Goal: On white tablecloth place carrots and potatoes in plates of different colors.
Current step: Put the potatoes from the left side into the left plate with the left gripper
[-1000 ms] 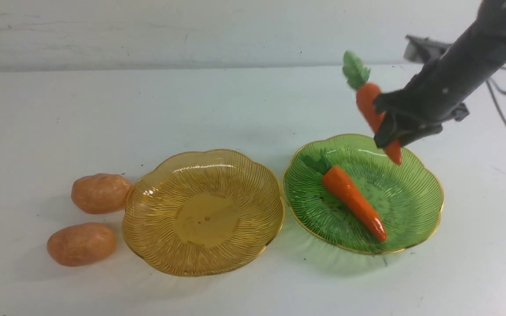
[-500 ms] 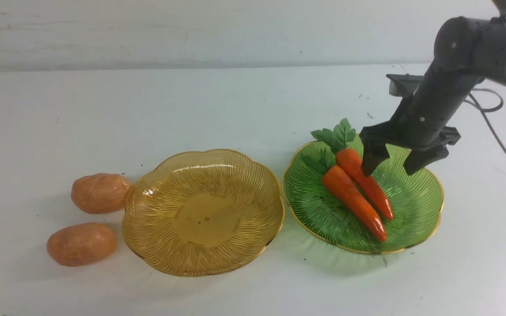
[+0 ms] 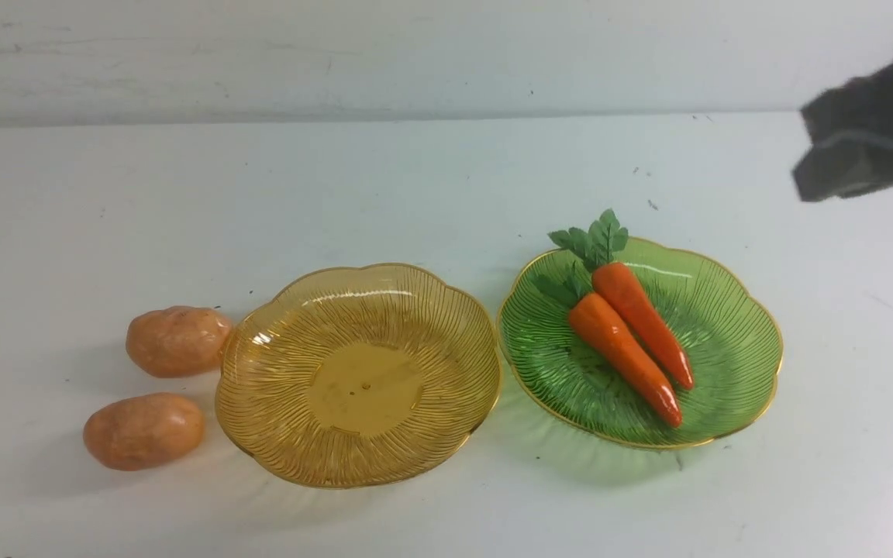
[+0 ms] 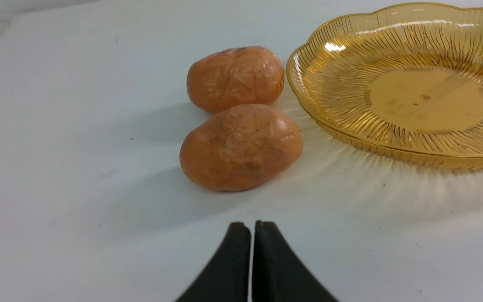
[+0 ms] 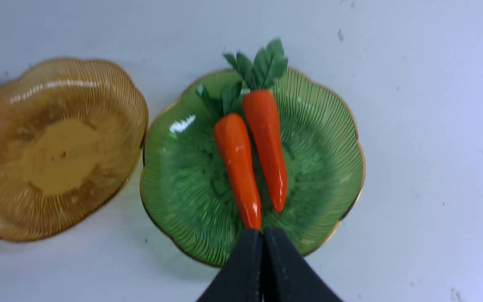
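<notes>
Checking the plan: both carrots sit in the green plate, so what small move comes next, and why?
Probably open the left gripper and ease it toward the nearer potato: it is shut and empty, while that potato lies on the white tablecloth beside the empty amber plate.

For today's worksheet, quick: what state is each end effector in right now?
Left end effector: closed, holding nothing.
Right end effector: closed, holding nothing.

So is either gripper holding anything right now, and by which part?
Nothing is held. The left gripper and right gripper are both shut on nothing.
</notes>
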Motion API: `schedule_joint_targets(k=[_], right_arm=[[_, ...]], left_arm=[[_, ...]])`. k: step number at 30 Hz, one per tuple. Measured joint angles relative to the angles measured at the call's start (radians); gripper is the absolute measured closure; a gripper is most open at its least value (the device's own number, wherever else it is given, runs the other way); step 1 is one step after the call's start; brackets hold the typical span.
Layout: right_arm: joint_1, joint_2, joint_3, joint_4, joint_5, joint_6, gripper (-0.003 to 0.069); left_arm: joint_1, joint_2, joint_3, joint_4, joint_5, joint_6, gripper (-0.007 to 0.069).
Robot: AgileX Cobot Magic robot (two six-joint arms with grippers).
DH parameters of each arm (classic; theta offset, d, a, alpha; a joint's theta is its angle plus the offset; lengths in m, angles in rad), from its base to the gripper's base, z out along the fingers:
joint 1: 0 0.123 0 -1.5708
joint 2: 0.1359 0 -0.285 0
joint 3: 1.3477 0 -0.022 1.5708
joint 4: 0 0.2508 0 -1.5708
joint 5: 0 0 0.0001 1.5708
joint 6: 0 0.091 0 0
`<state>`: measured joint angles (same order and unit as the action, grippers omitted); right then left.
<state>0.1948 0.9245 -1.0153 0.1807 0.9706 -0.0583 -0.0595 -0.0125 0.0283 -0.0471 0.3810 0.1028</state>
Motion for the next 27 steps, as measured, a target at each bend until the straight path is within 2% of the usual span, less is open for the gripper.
schedule_joint_targets(k=[2, 4, 7, 13, 17, 21, 27], right_arm=[[0.000, -0.084, 0.104, 0.009, -0.111, 0.000, 0.0673], [0.000, -0.164, 0.203, 0.029, -0.220, 0.000, 0.0673], [0.000, -0.290, 0.360, 0.056, -0.363, 0.000, 0.0675], [0.000, -0.404, 0.485, 0.061, -0.497, -0.001, 0.0674], [0.000, -0.415, 0.509, 0.063, -0.523, -0.003, 0.0674], [0.000, -0.397, 0.511, 0.063, -0.528, -0.003, 0.0674], [0.000, -0.362, 0.511, 0.063, -0.528, -0.003, 0.0674]], left_arm=[[0.000, 0.000, 0.000, -0.041, -0.003, -0.024, 0.0627], [0.000, 0.000, 0.000, -0.136, -0.013, -0.089, 0.0627], [0.000, 0.000, 0.000, -0.356, -0.035, -0.204, 0.0627], [0.000, 0.000, 0.000, -0.681, -0.092, -0.292, 0.0627], [0.000, 0.000, 0.000, -0.835, -0.188, -0.268, 0.0627], [0.000, 0.000, -0.007, -0.905, -0.328, -0.226, 0.0627], [0.000, 0.056, -0.182, -0.909, -0.262, -0.054, 0.0627]])
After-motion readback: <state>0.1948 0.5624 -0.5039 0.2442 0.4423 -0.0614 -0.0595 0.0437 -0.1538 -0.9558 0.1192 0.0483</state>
